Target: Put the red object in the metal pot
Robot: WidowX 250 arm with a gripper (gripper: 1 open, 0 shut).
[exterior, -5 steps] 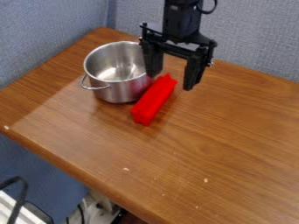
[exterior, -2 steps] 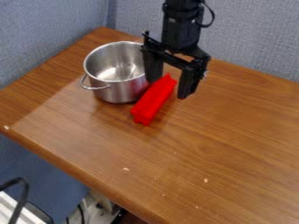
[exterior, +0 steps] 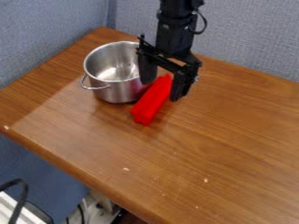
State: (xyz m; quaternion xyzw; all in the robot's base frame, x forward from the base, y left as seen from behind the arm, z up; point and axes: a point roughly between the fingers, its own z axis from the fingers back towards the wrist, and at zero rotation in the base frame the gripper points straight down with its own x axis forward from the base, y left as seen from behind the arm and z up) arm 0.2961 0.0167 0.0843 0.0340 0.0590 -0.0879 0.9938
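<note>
1. One wooden table [exterior: 208, 150] fills most of what I can see, with a padded grey partition [exterior: 260, 35] behind it from eleven o'clock round to two.
2. Coming down from twelve o'clock is the black gripper [exterior: 163, 77], its fingers spread wide over the far end of the block. I'd say it holds nothing.
3. The metal pot [exterior: 104, 86] sits at about eleven o'clock, upright and open-topped, its wire handle [exterior: 86, 85] out toward nine.
4. The red block [exterior: 151, 104] lies on the wood just beside the pot, toward the pot's four o'clock, slanting from about one down to seven.
5. So the placing isn't done: the gripping, the lift over the rim and the drop all remain. Only the lining-up looks well along, to my eye.
6. What stands in the way is the pot wall, so close that the finger on that side could knock it while going down.
</note>
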